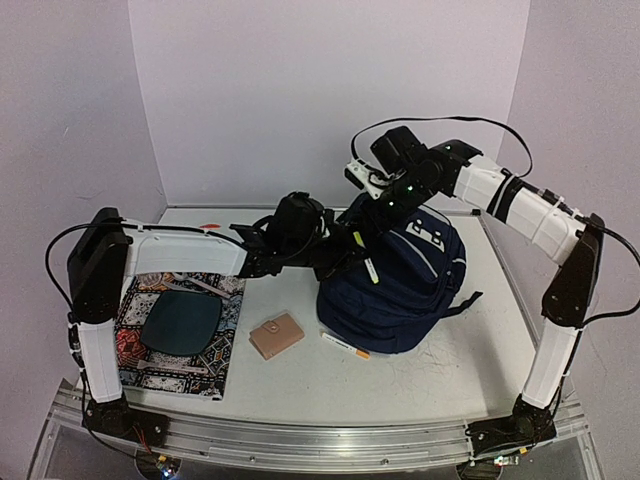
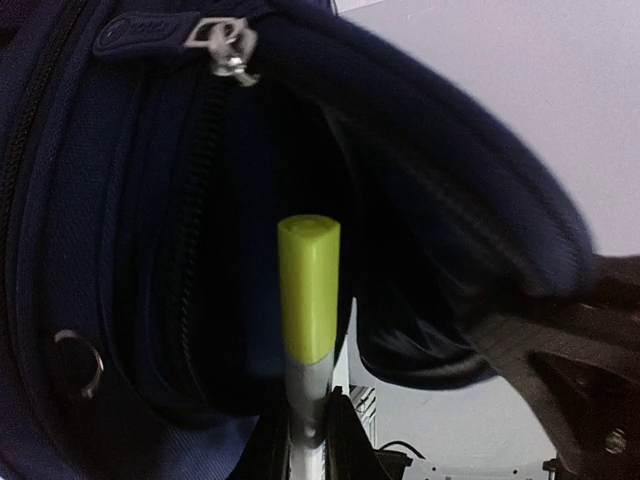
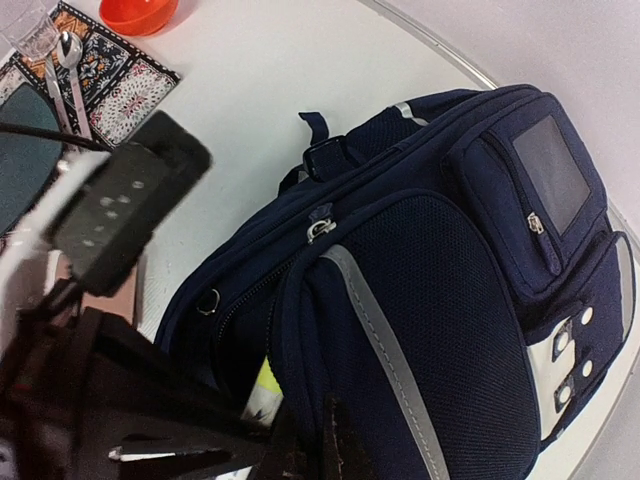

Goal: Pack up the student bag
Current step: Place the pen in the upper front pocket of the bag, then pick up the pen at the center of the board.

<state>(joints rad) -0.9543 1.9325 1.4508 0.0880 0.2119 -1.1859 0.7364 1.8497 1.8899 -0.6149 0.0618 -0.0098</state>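
Nearest, on the left of the worktop (image 1: 300,390), a patterned mat (image 1: 228,345) is seen carrying a dark plate (image 1: 180,322), with cutlery (image 3: 65,75) laid along its far edge. A brown wallet (image 1: 276,335) lies just beside the mat, apart from it. A pen (image 1: 345,346) lies against the near foot of the bag (image 1: 410,290). The bag stands right of centre, its main zip undone and the opening turned toward the left arm. A yellow-capped highlighter (image 2: 309,300) is pinched at its white barrel by the left gripper (image 2: 308,445), cap foremost, at the mouth of the opening. The dark interior is partly screened by the raised flap. The right gripper (image 3: 315,440), fingers pressed together, is closed on the fabric at the rim of the opening. Farthest, an orange bowl (image 3: 138,12) stands beyond the mat.
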